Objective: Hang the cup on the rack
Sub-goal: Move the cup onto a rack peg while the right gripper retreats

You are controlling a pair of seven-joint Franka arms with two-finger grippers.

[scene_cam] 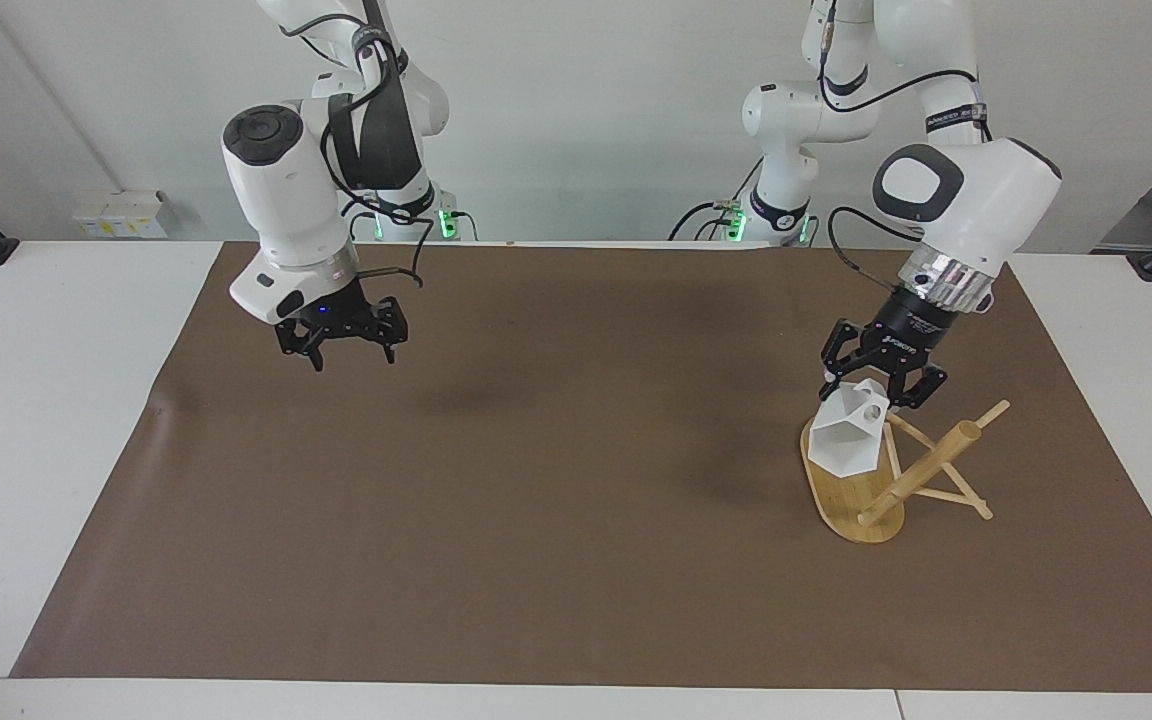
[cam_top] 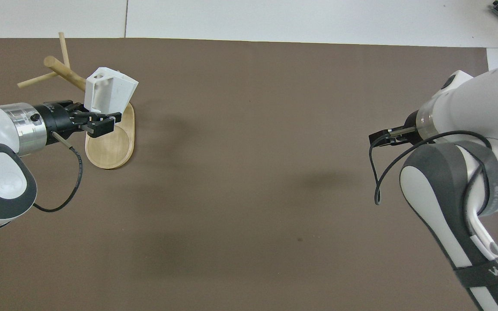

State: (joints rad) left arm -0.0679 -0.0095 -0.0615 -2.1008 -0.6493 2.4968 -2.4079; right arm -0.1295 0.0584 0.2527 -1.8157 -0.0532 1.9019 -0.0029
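Brown mat (scene_cam: 576, 520) covered the table, and the rack (scene_cam: 901, 470) served as the landmark, standing on it toward the left arm's end. Right gripper (scene_cam: 338, 338) hung in the air over bare mat well apart from the rack, waiting; its fingers were apart. Left gripper (scene_cam: 882, 372) was over the rack's oval base, clamped on the cup (scene_cam: 846, 438), which hung tilted just beside the post, its pierced handle turned up toward the pegs. Cup looked light, rigid and smooth-faced, probably brittle if knocked against the wood; the grip near the handle seemed sensible, since the flat facets give the fingers purchase while the hole remains free for a peg.
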